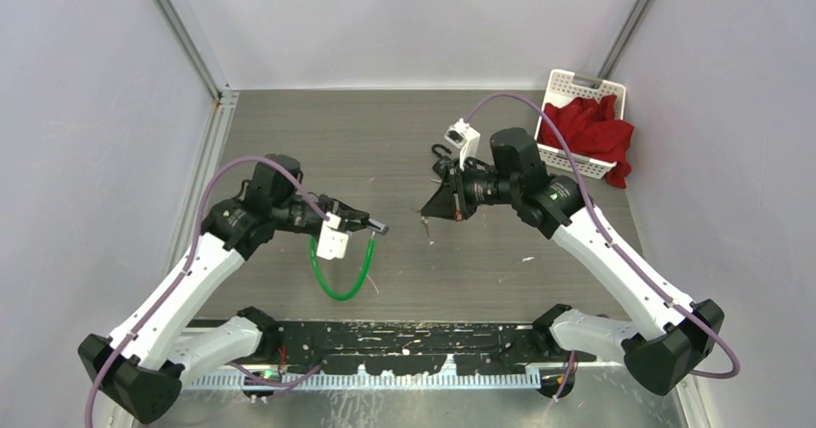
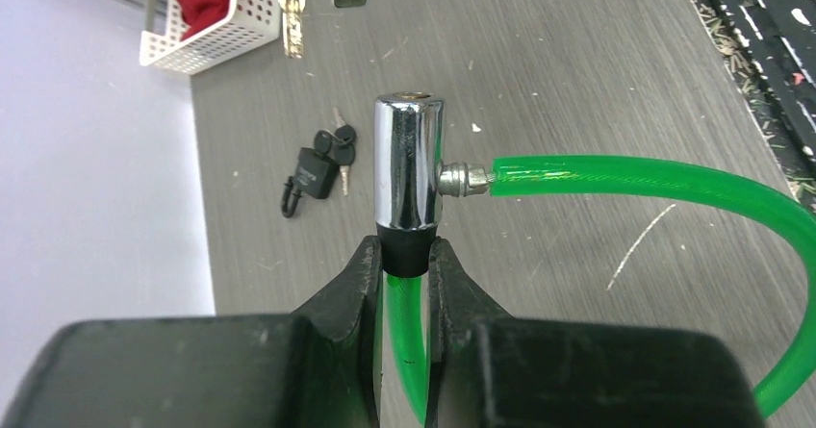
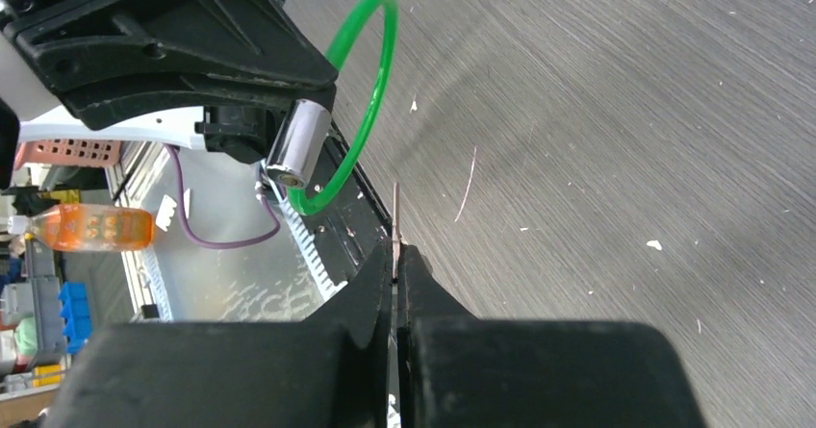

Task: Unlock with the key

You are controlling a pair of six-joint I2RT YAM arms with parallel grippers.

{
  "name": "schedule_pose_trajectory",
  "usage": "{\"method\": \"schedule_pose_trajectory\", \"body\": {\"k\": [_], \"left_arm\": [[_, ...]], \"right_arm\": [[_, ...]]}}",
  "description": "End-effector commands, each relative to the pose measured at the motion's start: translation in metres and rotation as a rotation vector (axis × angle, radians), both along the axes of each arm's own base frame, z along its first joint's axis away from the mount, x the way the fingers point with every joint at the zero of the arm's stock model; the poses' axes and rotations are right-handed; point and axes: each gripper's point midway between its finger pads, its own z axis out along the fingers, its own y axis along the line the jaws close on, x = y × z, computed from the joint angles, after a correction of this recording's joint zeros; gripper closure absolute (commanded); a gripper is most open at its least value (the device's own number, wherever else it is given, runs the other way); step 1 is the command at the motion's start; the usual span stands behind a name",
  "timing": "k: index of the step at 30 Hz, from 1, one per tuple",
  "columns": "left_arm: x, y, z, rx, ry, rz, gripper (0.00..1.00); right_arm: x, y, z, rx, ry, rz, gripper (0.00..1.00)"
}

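My left gripper (image 2: 405, 255) is shut on the black collar of a chrome lock cylinder (image 2: 409, 163), which points away from the wrist with its keyhole end outward. A green cable (image 2: 654, 180) loops from the cylinder's side. In the top view the left gripper (image 1: 364, 222) holds the cylinder (image 1: 378, 226) above the table, and the cable (image 1: 339, 289) hangs toward me. My right gripper (image 3: 395, 255) is shut on a thin key (image 3: 395, 218), seen edge-on. The key points toward the cylinder (image 3: 296, 144) with a gap between them. In the top view the right gripper (image 1: 430, 211) faces the cylinder.
A black padlock with its own keys (image 2: 313, 173) lies on the table beyond the cylinder. A white basket with red cloth (image 1: 587, 125) stands at the back right. A black strip (image 1: 404, 341) runs along the near edge. An orange bottle (image 3: 91, 228) sits off the table.
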Motion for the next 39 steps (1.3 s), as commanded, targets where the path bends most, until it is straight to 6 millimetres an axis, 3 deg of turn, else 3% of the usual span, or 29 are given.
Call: {"method": "schedule_pose_trajectory", "body": {"k": [1, 7, 16, 24, 39], "left_arm": [[0.005, -0.005, 0.033, -0.100, -0.135, -0.002, 1.00], [0.008, -0.003, 0.034, -0.107, -0.144, 0.024, 1.00], [0.024, 0.000, 0.035, -0.112, -0.145, 0.115, 1.00], [0.028, 0.000, 0.031, -0.118, -0.129, 0.136, 1.00], [0.025, 0.001, 0.029, -0.119, -0.134, 0.134, 1.00]], "right_arm": [[-0.003, 0.007, 0.016, -0.030, -0.067, 0.036, 0.99], [-0.017, 0.027, 0.027, -0.031, -0.078, 0.119, 0.99], [-0.029, 0.032, 0.032, -0.017, -0.070, 0.148, 0.99], [-0.027, 0.041, 0.039, 0.036, -0.057, 0.156, 0.99], [-0.025, 0.051, 0.029, 0.048, 0.004, 0.176, 0.99]]}}
